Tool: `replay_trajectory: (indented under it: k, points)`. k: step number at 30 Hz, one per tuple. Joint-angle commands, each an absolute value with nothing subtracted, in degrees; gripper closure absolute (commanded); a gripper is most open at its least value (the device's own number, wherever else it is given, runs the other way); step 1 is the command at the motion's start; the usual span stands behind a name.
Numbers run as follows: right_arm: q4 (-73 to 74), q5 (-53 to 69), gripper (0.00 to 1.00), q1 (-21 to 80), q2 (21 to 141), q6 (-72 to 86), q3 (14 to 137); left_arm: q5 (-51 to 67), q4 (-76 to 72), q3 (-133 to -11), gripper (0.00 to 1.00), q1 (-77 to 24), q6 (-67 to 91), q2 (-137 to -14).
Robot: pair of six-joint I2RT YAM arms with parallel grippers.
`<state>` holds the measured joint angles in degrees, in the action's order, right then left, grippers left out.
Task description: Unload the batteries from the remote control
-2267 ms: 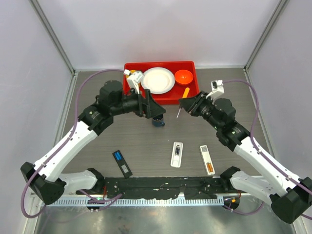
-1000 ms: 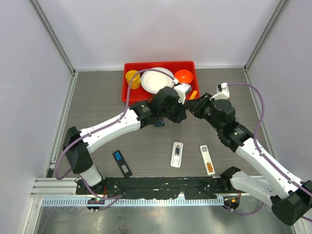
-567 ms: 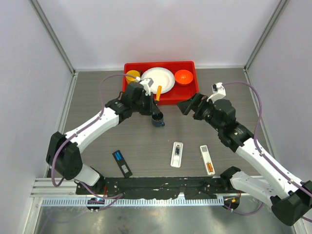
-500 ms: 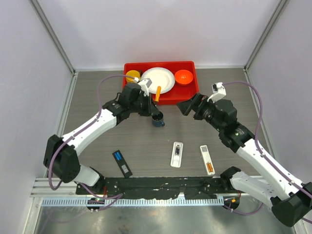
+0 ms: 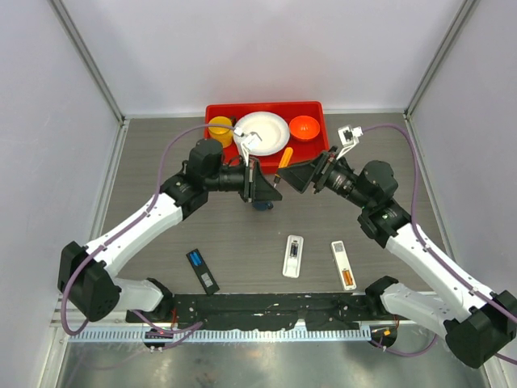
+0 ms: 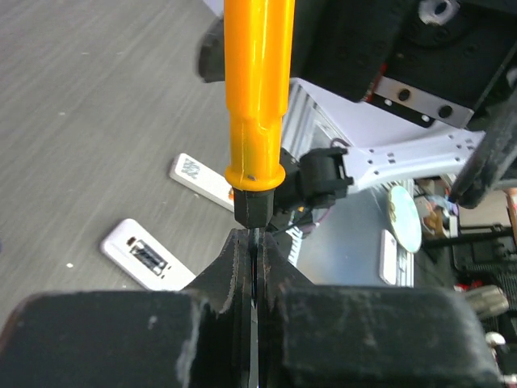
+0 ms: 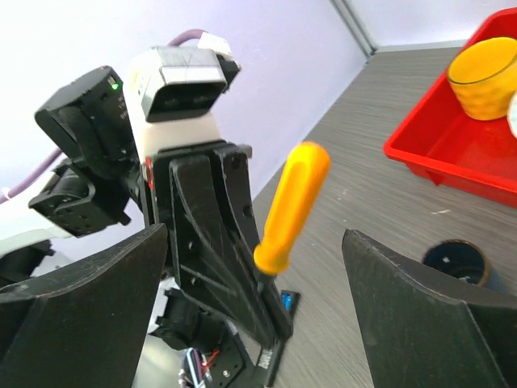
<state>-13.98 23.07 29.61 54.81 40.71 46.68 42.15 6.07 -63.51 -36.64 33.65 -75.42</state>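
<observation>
From above, the screwdriver (image 5: 285,156) has passed from the right pincer (image 5: 297,173), now spread wide, to the left pincer (image 5: 273,186), but the right is closing to take it back and likely does the prising. The batteries (image 5: 293,254) lie untouched in the white remote (image 5: 292,267) on the desk (image 5: 234,234), well apart. The left wrist view shows its pincer clamped on the shaft (image 6: 255,271) under the orange handle (image 6: 257,89). The right wrist view shows the right pincer apart either side of that handle, with a dark cup (image 7: 457,244) and red tray (image 7: 420,153) well beyond, to the right.
</observation>
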Motion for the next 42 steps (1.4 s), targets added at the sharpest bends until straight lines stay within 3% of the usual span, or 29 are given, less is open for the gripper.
replay_trajectory:
  k: [1, 5, 8, 16, 23, 25, 27, 28, 31, 34, 42]
  points:
    - [-23.0, 27.5, 0.07, 29.5, 56.2, 44.2, 46.8, 48.3, 1.6, -64.3, 1.00, -39.2, 32.4, -74.4]
    - [-21.3, 26.1, 0.18, 29.3, 56.7, 44.3, 48.1, 48.7, 1.7, -65.0, 1.00, -40.4, 32.2, -75.0]
    - [-21.4, 25.4, 0.37, 28.4, 55.4, 44.6, 47.7, 48.8, 1.8, -64.9, 1.00, -40.8, 32.1, -74.8]
    - [-23.0, 25.5, 0.54, 27.1, 51.6, 46.4, 44.7, 47.5, 3.6, -64.2, 1.00, -40.8, 30.5, -73.0]
    - [-25.6, 29.9, 0.99, 26.9, 52.9, 48.6, 44.3, 47.5, 3.1, -64.6, 1.00, -40.8, 30.9, -73.0]
    - [-25.3, 29.8, 0.99, 26.9, 53.0, 48.4, 44.5, 47.5, 3.2, -64.8, 1.00, -40.8, 30.9, -73.0]
    - [-24.2, 29.2, 0.99, 26.9, 52.8, 47.7, 44.8, 47.3, 3.2, -64.9, 0.91, -40.8, 30.9, -72.8]
    - [-23.4, 28.7, 0.99, 26.9, 52.6, 46.7, 45.4, 47.1, 3.2, -64.7, 0.70, -40.8, 31.0, -72.5]
    - [-19.9, 26.8, 0.99, 27.0, 52.0, 44.7, 46.5, 46.0, 1.0, -63.9, 0.32, -40.8, 31.8, -70.9]
    - [-16.6, 24.2, 0.99, 27.0, 51.7, 44.5, 47.1, 44.3, -1.7, -63.8, 0.22, -40.7, 32.7, -70.5]
    - [-14.2, 21.9, 0.99, 26.9, 51.2, 46.5, 47.1, 43.4, -1.0, -68.8, 0.24, -40.7, 32.9, -76.9]
